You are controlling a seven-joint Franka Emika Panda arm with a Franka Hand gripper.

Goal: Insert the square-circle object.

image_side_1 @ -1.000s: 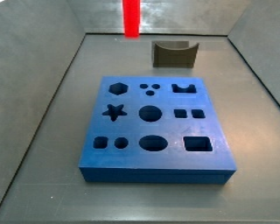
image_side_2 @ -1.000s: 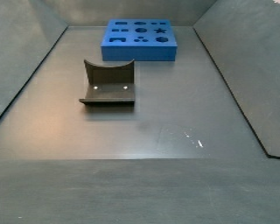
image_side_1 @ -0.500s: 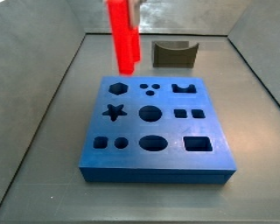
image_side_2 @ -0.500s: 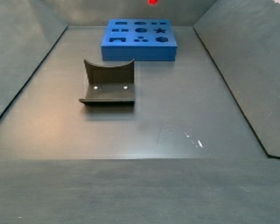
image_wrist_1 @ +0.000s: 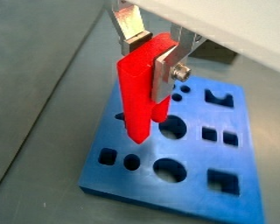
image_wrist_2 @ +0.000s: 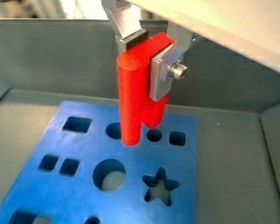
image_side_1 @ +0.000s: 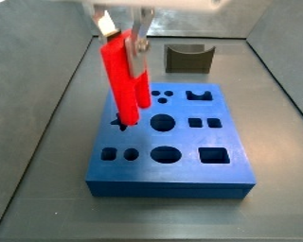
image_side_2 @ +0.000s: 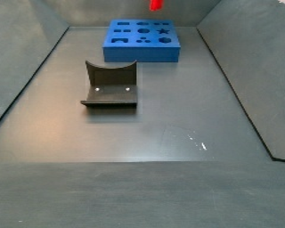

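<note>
In a wrist view the pincer [image_wrist_1: 147, 54] is clamped on the upper end of the red peg [image_wrist_1: 140, 96], its silver fingers [image_wrist_1: 166, 70] pressing the flat sides, and the peg hangs upright with its lower end just above the blue block [image_wrist_1: 119, 149], near the middle holes. In a wrist view from the opposite side the pincer [image_wrist_2: 150, 54] grips the peg [image_wrist_2: 133, 96] the same way, the round bar facing the camera; its tip hovers over the block [image_wrist_2: 60, 144] close to a paired square and round hole, though I cannot tell whether it is lined up. In a side view the pincer [image_side_1: 121, 30] stands at about 11 o'clock from the block [image_side_1: 180, 151], and the peg [image_side_1: 121, 80] reaches down toward the star hole region at the block's 9 o'clock side; the grey notch block [image_side_1: 188, 58] sits on the surface [image_side_1: 41, 142] at 12 o'clock, well apart. In a side view from the far end only the peg's red tip [image_side_2: 156, 4] shows above the block [image_side_2: 142, 42], with the fixture [image_side_2: 110, 85] nearer the camera. The peg looks like stiff, light, smooth plastic, so a high grip across flat faces seems right; a slight tilt could jam it.
</note>
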